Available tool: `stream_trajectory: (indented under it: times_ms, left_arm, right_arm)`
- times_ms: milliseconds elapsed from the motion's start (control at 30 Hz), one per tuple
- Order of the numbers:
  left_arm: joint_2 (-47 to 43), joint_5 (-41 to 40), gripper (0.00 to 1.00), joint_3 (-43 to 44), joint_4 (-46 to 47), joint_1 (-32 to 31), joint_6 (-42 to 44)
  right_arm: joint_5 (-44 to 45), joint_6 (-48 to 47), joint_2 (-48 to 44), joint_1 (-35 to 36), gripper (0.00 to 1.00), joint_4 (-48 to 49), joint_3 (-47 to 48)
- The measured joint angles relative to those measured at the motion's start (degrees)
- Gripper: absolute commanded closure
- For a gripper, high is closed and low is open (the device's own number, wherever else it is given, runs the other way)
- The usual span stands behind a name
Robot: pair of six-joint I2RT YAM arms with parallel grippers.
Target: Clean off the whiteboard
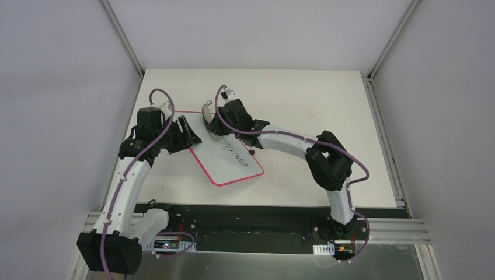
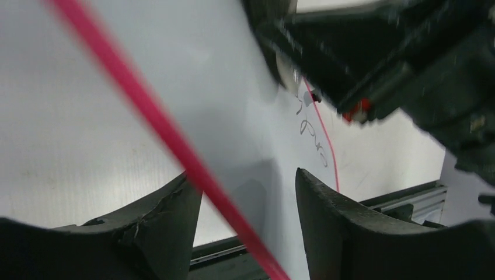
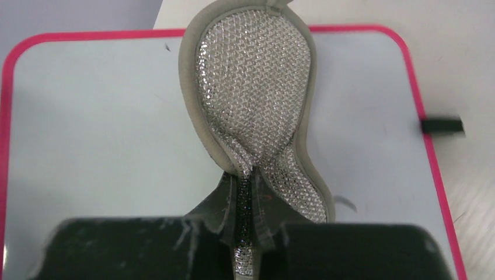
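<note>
Whiteboard [image 1: 230, 160], just one, pink-framed, lies on the table [image 1: 303, 99] left of centre in the overhead view. One line of black cursive [image 1: 233, 153] crosses it, but I can't read it. One black tab [image 3: 442, 125] shows at its right edge. Of the two grippers, the right gripper [image 3: 244, 198] is clamped on the single grey mesh pad [image 3: 257, 99] over the board. The left gripper [image 2: 248, 181] has its jaws apart astride the pink edge, gripping nothing.

A peanut-shaped pad [image 3: 257, 99], grey-rimmed with a silvery mesh face, stands creased at its narrow waist. The white table [image 1: 315, 99] is bounded by aluminium rails [image 1: 385, 232] and what look like grey panels [image 1: 52, 87].
</note>
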Motion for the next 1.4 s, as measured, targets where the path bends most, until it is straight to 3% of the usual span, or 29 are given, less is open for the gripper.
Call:
stream_trajectory:
  times_ms: [100, 233, 433, 533, 700, 767, 1133, 1400]
  left_arm:
    - [1.3, -1.7, 0.4, 1.3, -1.4, 0.0, 0.0]
    - [0.5, -3.4, 0.22, 1.4, -2.4, 0.0, -0.2]
    - [-7.3, -4.9, 0.07, 1.4, -2.9, 0.0, -2.2]
    - [-10.2, -4.8, 0.07, 1.4, -4.0, 0.0, -3.5]
    - [-13.0, -4.9, 0.25, 1.4, -7.7, 0.0, -4.4]
    - [-13.4, -5.1, 0.27, 1.4, -8.9, 0.0, -4.2]
    - [-12.0, -8.0, 0.11, 1.4, -12.8, -1.5, -0.3]
    - [-11.3, -8.1, 0.01, 4.1, -14.9, -1.5, 2.4]
  right_arm:
    - [1.5, 0.5, -3.3, 3.2, 1.0, 1.4, -5.1]
    - [3.1, 0.7, -10.1, 3.8, 1.0, 1.2, -12.7]
    - [3.2, 0.6, -15.4, 1.5, 1.0, 0.1, -18.4]
    - [3.0, 0.6, -18.4, -0.3, 1.0, -0.6, -21.0]
    - [1.0, 0.7, -23.6, -6.5, 1.0, -2.2, -25.9]
    - [-1.3, 0.7, -23.5, -10.4, 1.0, -2.6, -26.3]
    - [-11.7, 5.6, -13.7, -14.2, 1.0, -1.9, -29.7]
    - [-7.7, 18.5, -17.7, -10.6, 1.0, 13.5, -43.3]
